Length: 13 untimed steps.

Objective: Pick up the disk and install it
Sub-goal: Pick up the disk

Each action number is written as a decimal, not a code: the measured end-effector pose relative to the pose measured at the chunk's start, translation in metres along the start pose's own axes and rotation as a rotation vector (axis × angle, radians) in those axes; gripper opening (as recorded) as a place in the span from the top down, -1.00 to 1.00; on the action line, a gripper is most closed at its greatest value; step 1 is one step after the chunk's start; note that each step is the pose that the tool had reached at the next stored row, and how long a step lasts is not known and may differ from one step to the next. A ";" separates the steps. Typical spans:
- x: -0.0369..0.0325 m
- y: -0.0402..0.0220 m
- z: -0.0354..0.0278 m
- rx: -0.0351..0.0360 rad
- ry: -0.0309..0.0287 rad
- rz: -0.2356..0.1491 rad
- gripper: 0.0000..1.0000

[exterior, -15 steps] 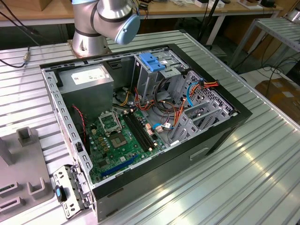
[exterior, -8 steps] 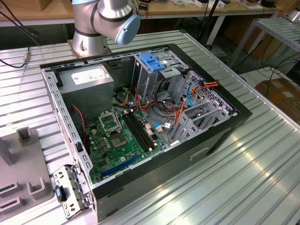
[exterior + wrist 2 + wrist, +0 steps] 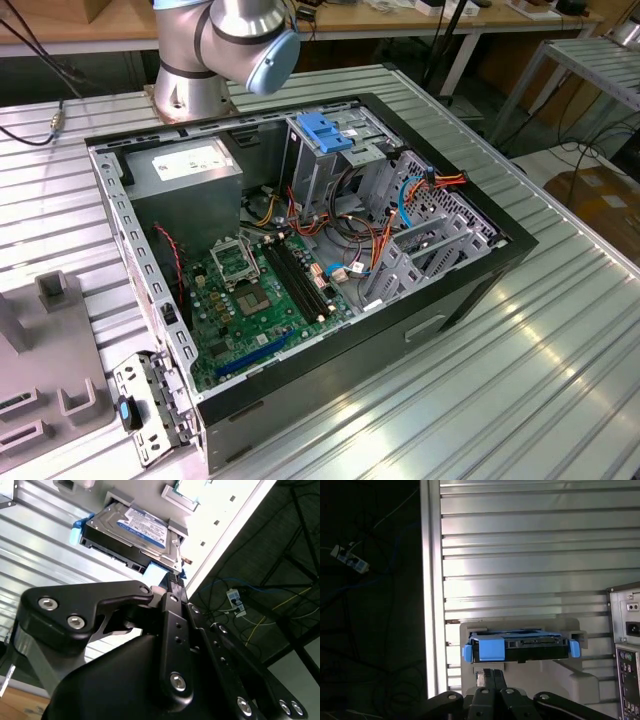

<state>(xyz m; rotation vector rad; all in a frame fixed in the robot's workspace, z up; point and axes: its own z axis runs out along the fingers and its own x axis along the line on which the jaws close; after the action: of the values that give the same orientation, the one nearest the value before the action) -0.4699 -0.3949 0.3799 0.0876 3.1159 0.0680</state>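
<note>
- In the exterior view the arm [image 3: 228, 40] shows its base and a grey joint with a pale blue cap, behind the open computer case [image 3: 300, 250], and it leaves the picture at the top edge.
- In both wrist views the claw [image 3: 490, 674] [image 3: 172, 582] points at the disk [image 3: 520, 647] [image 3: 131, 530], its tip close up against the near edge.
- The claw is closed and not gripping anything.
- The disk stands on edge just ahead of the claw in a grey holder [image 3: 570, 630] on the ribbed metal table [image 3: 520, 555], blue rail around it, label facing sideways.
- The case's rear panel [image 3: 625, 650] stands off to one side of the claw, and the table's edge lies off to the other.
</note>
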 end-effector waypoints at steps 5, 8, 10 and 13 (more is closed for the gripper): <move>-0.0015 0.0000 0.0000 0.0000 0.0000 0.000 0.79; -0.0019 0.0001 0.0000 0.0000 0.0000 0.000 0.79; -0.0022 0.0001 0.0000 0.0000 0.0001 0.000 0.79; -0.0027 0.0001 0.0001 0.0000 0.0000 0.000 0.79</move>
<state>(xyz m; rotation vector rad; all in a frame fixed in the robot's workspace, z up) -0.4673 -0.3950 0.3799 0.0876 3.1160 0.0680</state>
